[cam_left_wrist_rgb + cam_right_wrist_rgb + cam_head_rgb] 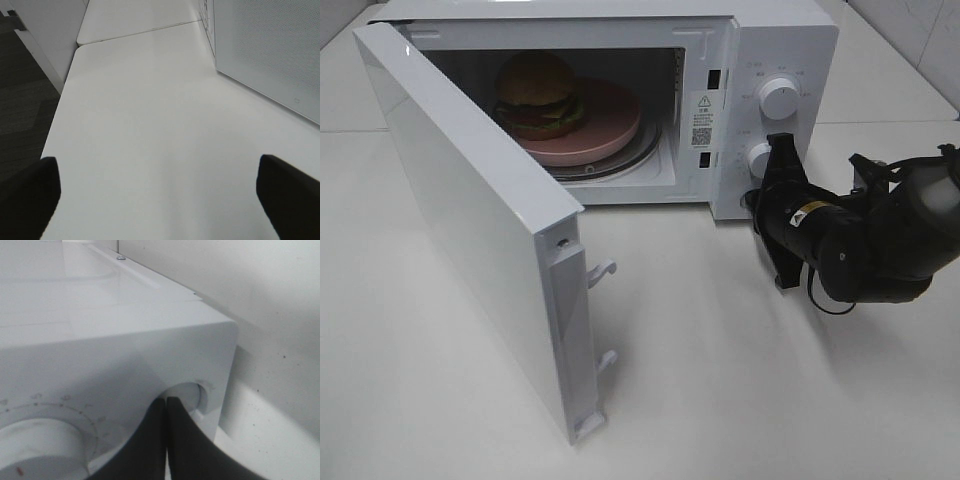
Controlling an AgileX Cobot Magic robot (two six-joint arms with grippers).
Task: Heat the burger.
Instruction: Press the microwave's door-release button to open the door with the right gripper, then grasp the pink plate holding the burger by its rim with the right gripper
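The burger [537, 92], with a domed golden-brown bun and dark filling, sits on a pink plate [612, 122] inside the white microwave [790, 40]. The microwave door [470, 220] stands wide open, swung toward the front left. My right gripper [756, 200] is shut and empty, its tips against the control panel just below the lower knob [760, 160]. In the right wrist view the closed fingers [150, 445] meet in front of that knob [194, 394]. My left gripper [160, 200] is open and empty above the bare table; it is out of the exterior view.
The upper knob [779, 97] sits above the lower one. The door's latch hooks [602, 270] stick out at its free edge. The left wrist view shows the door's outer face [270, 50] and the table's edge [62, 95] with dark floor beyond.
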